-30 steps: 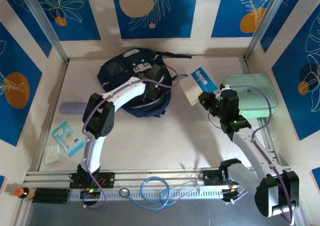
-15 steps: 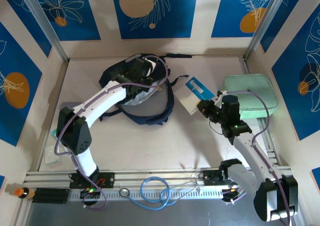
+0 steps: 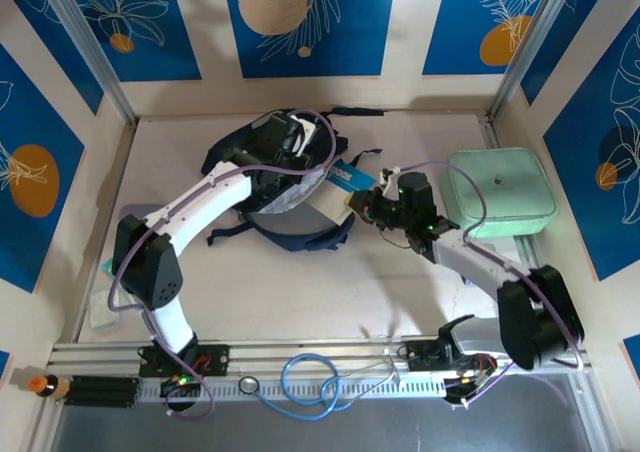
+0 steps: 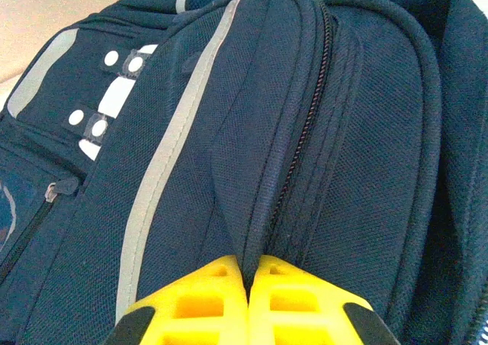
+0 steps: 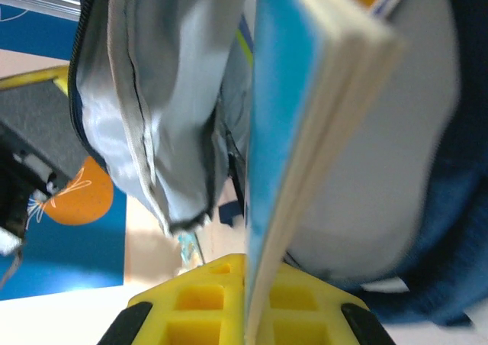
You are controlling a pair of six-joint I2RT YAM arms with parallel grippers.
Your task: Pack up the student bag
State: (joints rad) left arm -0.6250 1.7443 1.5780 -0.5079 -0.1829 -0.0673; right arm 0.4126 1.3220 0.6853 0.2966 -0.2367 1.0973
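Pinching a fold of the large dark navy fabric backpack (image 4: 320,124) at the far middle of the pale table (image 3: 300,282), my left gripper (image 4: 248,284) is clenched; my right gripper (image 5: 245,303) grasps a thin blue-covered book (image 5: 278,131) at its grey-lined opening.

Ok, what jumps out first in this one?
The dark backpack at the back centre of the table, its fabric pinched by the left gripper and gaping open. Beside it the right gripper holds a blue-covered book edge-on at that opening, with a mint-green case off to the right.
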